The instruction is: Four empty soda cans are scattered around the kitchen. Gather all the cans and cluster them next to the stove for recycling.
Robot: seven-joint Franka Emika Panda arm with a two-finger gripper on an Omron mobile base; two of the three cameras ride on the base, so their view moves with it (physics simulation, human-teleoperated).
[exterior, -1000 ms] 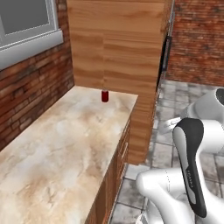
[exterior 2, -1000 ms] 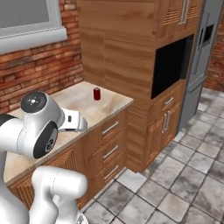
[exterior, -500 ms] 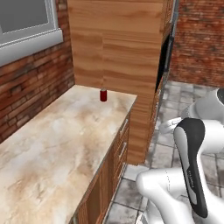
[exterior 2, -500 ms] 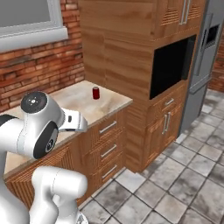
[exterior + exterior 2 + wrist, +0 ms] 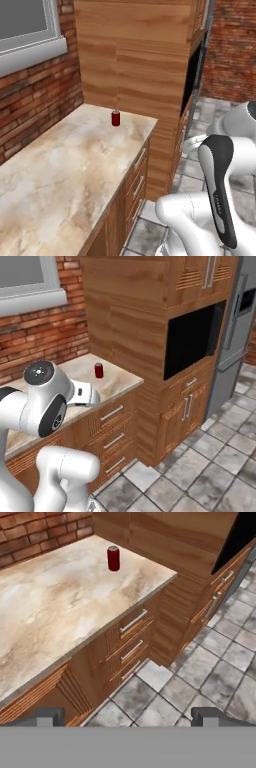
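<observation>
At the far end of the counter [image 5: 60,175], close to the tall wooden cabinet [image 5: 140,65], stands one red can [image 5: 116,118] with a silver top, upright and alone on the marbled beige surface. It sits near the counter's back corner, set in from the front edge. From the right base camera the same can [image 5: 99,370] is just beyond the arm's white forearm. From the hand camera the can [image 5: 113,558] appears towards the top, well apart from the gripper [image 5: 128,718]. No brand, label or lettering can be read on the can; it shows as plain red.

The gripper's two dark fingertips [image 5: 47,716] rise at the bottom of the hand camera's picture, spread wide with nothing between them, over the grey floor tiles [image 5: 200,677] in front of the drawers [image 5: 127,644]. It holds nothing.

A red brick wall [image 5: 35,100] runs behind the counter, with a window sill [image 5: 30,52] above it. Three drawers with bar handles sit under the counter's end. The tall cabinet holds a dark open recess [image 5: 192,341], with doors and a drawer below. A steel fridge [image 5: 235,331] stands beyond it at the right. No writing is legible on any of them
</observation>
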